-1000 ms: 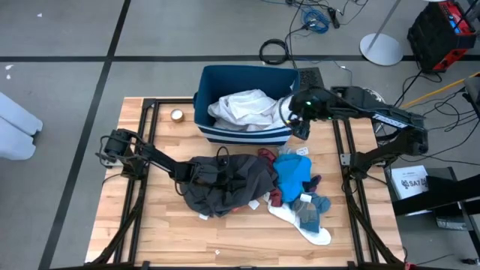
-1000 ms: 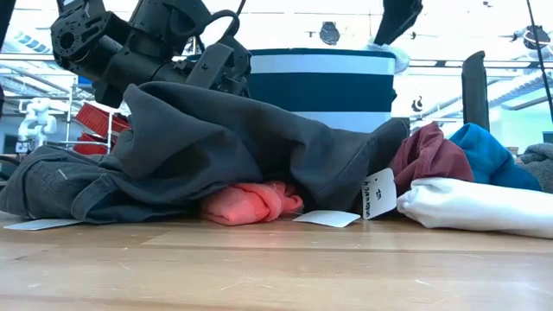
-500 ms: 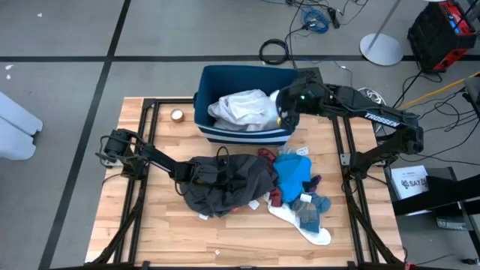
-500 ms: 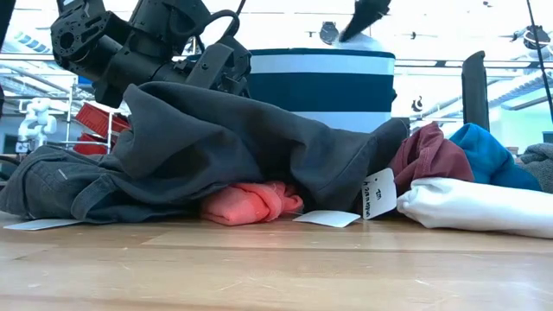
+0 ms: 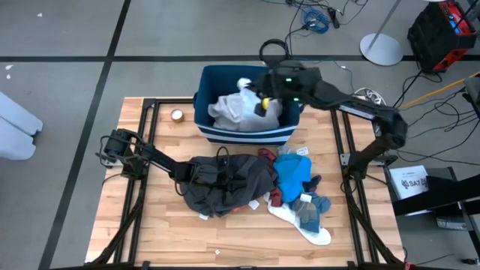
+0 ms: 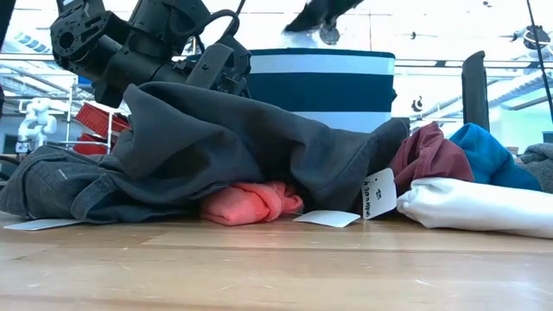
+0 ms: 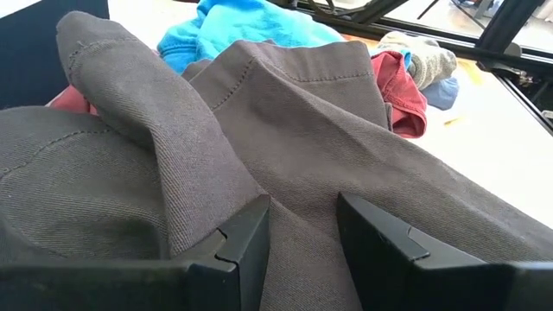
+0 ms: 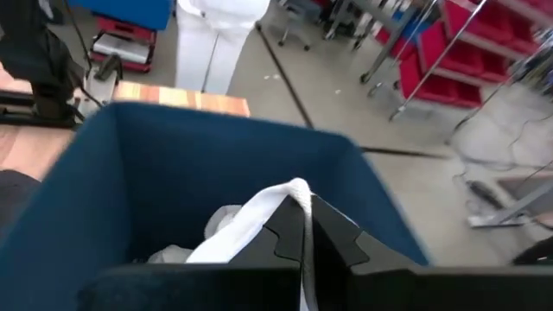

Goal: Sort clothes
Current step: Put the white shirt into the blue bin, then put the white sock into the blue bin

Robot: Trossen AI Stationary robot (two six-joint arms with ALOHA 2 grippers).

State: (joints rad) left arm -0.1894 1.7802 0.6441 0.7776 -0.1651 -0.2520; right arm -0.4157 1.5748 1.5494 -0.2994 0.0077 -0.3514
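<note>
A dark blue bin [image 5: 204, 84] with white stripes stands at the table's far middle, with a white garment [image 5: 236, 111] inside it. My right gripper [image 5: 260, 95] hangs over the bin's inside, shut on white cloth. A dark grey garment [image 5: 229, 184] lies heaped at the table's middle on a coral piece [image 6: 251, 203]. My left gripper [image 7: 302, 229] is at the heap's left part, with a ridge of grey cloth between its fingers. Maroon [image 5: 268, 156], bright blue [image 5: 294, 174], blue-grey [image 5: 311, 206] and white [image 5: 309, 231] pieces lie to the right. My left gripper has a raised fold of the dark grey garment [image 7: 298, 186] between its two fingers, coming from the table's left and slanting down. The garment stays heaped on the table. My right gripper pinches a narrow fold of the white garment [image 8: 296, 192] between its two shut fingers, from the table's right, pointing nearly level. The cloth runs down from the fingers into the bin, where the remainder of it lies.
A roll of tape [image 5: 177, 115] lies left of the bin. Paper tags [image 6: 378, 192] hang from the clothes. Black frame rails [image 5: 142, 150] run along the table's left and right sides. Bare wood [image 5: 150, 232] shows at the near left.
My right gripper has gone from the bin's near right corner toward the table's left and far edge, and now hangs over the bin's inside. The white garment's right part has been drawn along with it and now rises in a peak under the fingers.
</note>
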